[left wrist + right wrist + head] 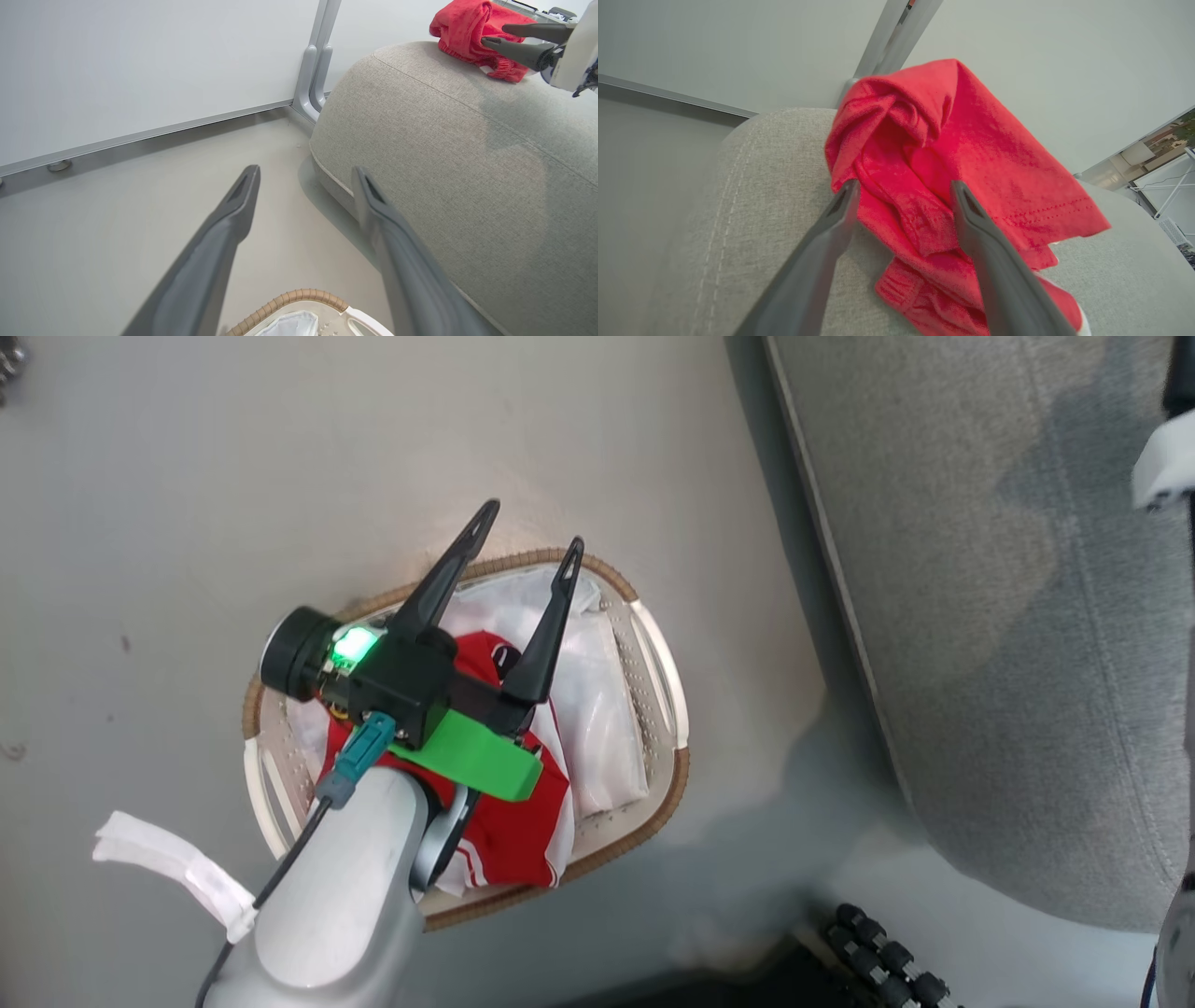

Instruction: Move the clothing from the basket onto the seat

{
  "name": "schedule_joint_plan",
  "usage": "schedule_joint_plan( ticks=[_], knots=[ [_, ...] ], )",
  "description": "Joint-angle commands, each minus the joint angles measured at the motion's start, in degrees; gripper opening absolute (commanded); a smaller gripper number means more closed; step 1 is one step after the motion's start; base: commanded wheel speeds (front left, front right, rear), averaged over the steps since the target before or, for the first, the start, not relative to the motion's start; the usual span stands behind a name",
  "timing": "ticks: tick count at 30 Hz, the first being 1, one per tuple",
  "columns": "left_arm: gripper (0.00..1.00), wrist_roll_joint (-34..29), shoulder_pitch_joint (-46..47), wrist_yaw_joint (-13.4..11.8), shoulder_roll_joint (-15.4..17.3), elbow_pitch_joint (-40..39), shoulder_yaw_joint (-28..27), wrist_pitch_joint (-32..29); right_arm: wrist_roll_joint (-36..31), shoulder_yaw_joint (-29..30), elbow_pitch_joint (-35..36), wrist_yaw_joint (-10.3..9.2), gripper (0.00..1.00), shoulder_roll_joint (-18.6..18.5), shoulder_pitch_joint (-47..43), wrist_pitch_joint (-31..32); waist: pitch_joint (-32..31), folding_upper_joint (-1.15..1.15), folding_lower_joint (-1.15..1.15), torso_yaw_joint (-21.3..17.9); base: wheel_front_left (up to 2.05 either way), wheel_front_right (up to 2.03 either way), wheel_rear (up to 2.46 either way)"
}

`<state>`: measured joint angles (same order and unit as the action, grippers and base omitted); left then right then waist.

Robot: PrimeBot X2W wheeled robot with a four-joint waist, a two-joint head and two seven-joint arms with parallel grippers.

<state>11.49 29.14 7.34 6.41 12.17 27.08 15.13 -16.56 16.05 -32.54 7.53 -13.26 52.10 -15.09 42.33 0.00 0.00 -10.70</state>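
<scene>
Left gripper hangs open over the basket, maybe to grab the shirt. Right gripper open, shorts on the seat.

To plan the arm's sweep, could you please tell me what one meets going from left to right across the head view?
Left to right: white tape tag → basket's left handle → red jersey → white cloth liner → basket's right handle → grey seat.
</scene>
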Motion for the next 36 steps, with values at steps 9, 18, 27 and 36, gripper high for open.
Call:
schedule_joint_plan(
  ticks=[9,18,27,36],
  knots=[
    [1.00,2.41,-5.54,0.21,-2.09,1.50,-2.98,0.02,3.04,-3.17,3.61,-0.08,1.00,-1.71,-8.51,-0.12,-16.03,0.00,0.00,2.74,0.00,0.00,0.00],
    [1.00,4.46,-12.05,0.13,-3.29,2.85,-8.67,0.03,6.42,-4.57,4.92,-0.08,1.00,-0.08,-12.28,-0.12,-27.95,0.00,0.00,7.67,0.00,0.00,0.00],
    [1.00,7.61,-18.85,-2.37,-3.49,3.92,-13.88,0.03,9.84,-6.65,8.51,-0.07,1.00,6.70,-22.09,-0.13,-34.87,0.00,0.00,12.45,0.00,0.00,0.00],
    [1.00,5.41,-24.50,-4.13,-3.52,2.82,-19.04,0.02,12.66,-10.11,14.08,-0.07,1.00,10.22,-33.34,-0.12,-38.64,0.00,0.00,15.73,0.00,0.00,0.00]
  ],
)
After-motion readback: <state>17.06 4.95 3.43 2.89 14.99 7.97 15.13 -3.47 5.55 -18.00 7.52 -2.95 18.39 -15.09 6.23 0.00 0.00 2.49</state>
